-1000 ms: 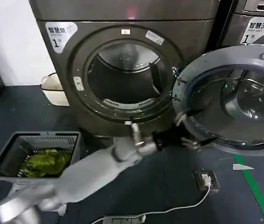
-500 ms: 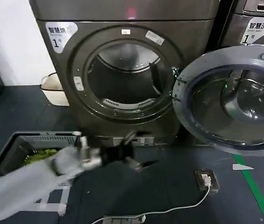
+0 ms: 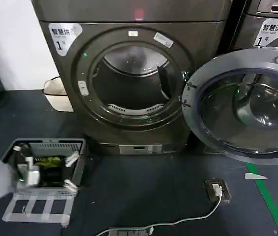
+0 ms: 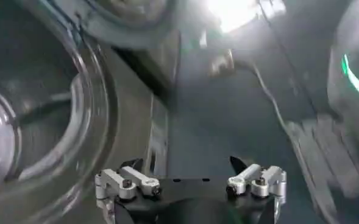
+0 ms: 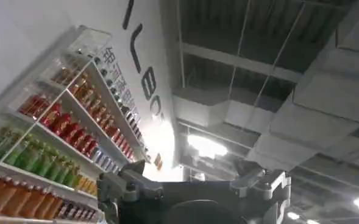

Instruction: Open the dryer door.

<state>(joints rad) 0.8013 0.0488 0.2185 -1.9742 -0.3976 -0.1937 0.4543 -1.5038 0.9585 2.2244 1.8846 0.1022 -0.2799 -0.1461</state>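
Dark floor, white wall

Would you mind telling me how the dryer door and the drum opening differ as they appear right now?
The dryer door stands swung wide to the right of the machine, while the drum opening faces straight forward. The door has a pale grey rim around a glass window; the opening has a dark metallic ring and a shadowed hollow behind it. Both are round and similar in size.

One dryer, one washer, one open door, one laundry basket, one cable, one bin.
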